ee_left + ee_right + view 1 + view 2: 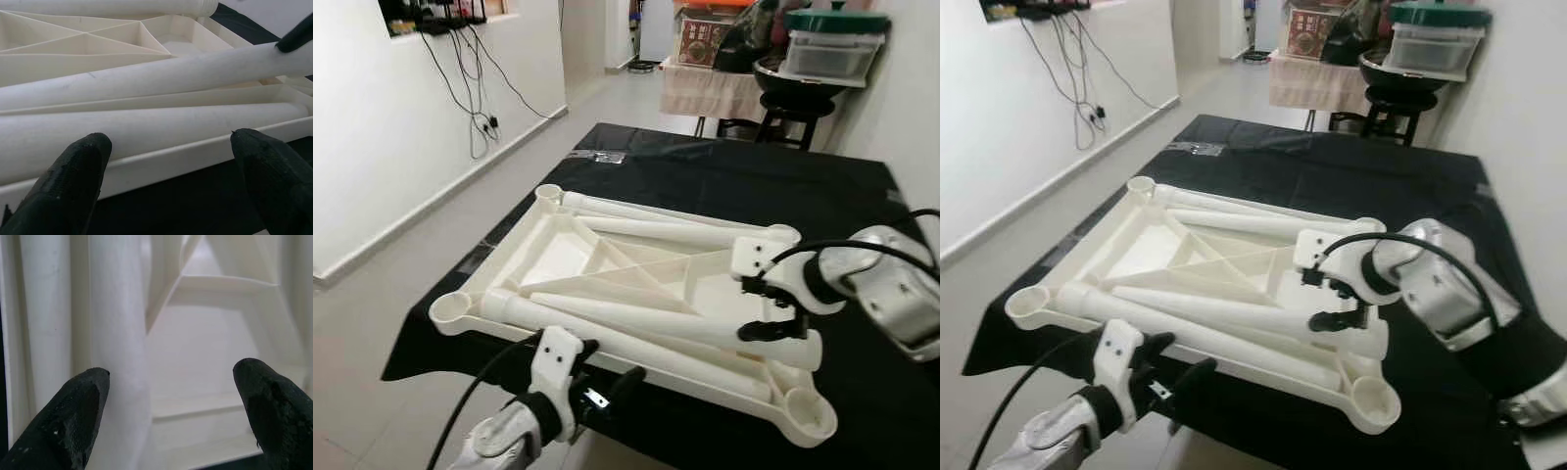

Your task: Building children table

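A: Where does the children's tabletop (597, 257) sit?

B: It lies upside down on the surface (724, 181), which carries a black cloth. Its ribbed underside faces up, with a round socket at each of its 4 corners, such as the near right socket (809, 411).

A: And the legs?

B: 4 cream tube legs lie loose inside the tabletop's frame. 2 lie along the far edge. The long near leg (636, 345) lies along the near edge, and another leg (675, 323) lies just behind it, its right end near the right tool.

A: What does the right tool do?

B: The right tool (771, 308) reaches in from the right over the right end of the tabletop. Its 2 black fingers (80, 411) stand wide apart and hold nothing. In the right wrist view they straddle a leg and the ribbed panel beneath, with one finger just over that leg.

A: And the left tool?

B: The left tool (607, 384) hovers at the near edge of the tabletop, just in front of the near leg. Its fingers (73, 181) are also spread wide, with nothing between them except the tabletop's rim and the black cloth below.

A: Anything else around?

B: A stool (795, 110) and stacked plastic containers (832, 44) stand beyond the surface, and cables (475, 88) hang down the left wall.
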### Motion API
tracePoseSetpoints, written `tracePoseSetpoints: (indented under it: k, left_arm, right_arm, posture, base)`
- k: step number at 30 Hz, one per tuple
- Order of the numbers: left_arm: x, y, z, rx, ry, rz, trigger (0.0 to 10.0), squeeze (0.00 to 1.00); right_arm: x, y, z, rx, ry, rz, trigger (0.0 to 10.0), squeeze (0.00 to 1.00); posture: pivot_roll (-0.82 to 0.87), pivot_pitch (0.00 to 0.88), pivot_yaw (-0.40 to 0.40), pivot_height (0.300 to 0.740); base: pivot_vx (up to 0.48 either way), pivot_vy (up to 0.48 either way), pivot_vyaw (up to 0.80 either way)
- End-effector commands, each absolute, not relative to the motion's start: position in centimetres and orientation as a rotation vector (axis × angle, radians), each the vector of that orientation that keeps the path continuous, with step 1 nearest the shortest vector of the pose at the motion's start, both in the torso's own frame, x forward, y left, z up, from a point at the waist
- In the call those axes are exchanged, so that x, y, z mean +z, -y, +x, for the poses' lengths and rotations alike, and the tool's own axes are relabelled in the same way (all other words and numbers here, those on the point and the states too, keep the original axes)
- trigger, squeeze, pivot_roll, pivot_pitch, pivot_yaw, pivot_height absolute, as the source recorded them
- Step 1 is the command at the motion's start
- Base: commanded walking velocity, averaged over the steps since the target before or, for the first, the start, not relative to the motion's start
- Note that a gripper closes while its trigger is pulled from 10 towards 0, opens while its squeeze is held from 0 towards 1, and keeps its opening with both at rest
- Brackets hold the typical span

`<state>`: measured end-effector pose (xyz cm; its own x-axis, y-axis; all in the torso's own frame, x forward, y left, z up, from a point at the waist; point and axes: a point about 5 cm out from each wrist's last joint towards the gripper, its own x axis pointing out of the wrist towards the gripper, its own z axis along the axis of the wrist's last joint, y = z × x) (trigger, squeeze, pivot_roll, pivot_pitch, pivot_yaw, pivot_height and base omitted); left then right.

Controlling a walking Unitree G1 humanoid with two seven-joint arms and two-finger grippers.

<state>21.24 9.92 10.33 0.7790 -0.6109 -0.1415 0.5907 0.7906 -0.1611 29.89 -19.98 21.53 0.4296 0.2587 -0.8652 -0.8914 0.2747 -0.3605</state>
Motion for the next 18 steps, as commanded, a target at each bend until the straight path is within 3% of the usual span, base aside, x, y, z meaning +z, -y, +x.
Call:
tracePoseSetpoints:
  k: [1,8,15,16,18]
  left_arm:
    - [10.1,-9.9,21.1,-0.648,-0.207,-0.105,10.0,0.0]
    - [10.9,-9.9,21.6,-0.636,-0.176,-0.104,10.0,0.0]
    - [11.4,-10.0,22.1,-0.624,-0.154,-0.105,10.0,0.0]
    - [11.6,-10.1,22.3,-0.62,-0.146,-0.103,10.0,0.0]
    - [11.7,-10.1,22.4,-0.615,-0.14,-0.102,10.0,0.0]
  right_arm:
    - [21.1,19.7,29.9,0.883,-0.806,-1.018,10.0,0.0]
    - [18.5,19.9,30.1,0.834,-0.94,-1.146,10.0,0.0]
    - [17.4,19.2,30.6,0.787,-0.977,-1.151,10.0,0.0]
    - [17.5,19.2,30.7,0.784,-0.976,-1.153,0.0,0.0]
    - [17.5,19.2,30.7,0.782,-0.977,-1.158,0.0,0.0]
  posture:
    - [0.0,0.0,-0.048,0.74]
    - [-0.01,0.0,-0.057,0.74]
    - [-0.01,0.0,-0.053,0.74]
    - [0.0,0.0,-0.053,0.74]
    - [0.0,0.0,-0.054,0.74]
  base:
    - [0.0,0.0,0.0]
    - [0.0,0.0,0.0]
    - [0.0,0.0,0.0]
    - [0.0,0.0,0.0]
    - [0.0,0.0,0.0]
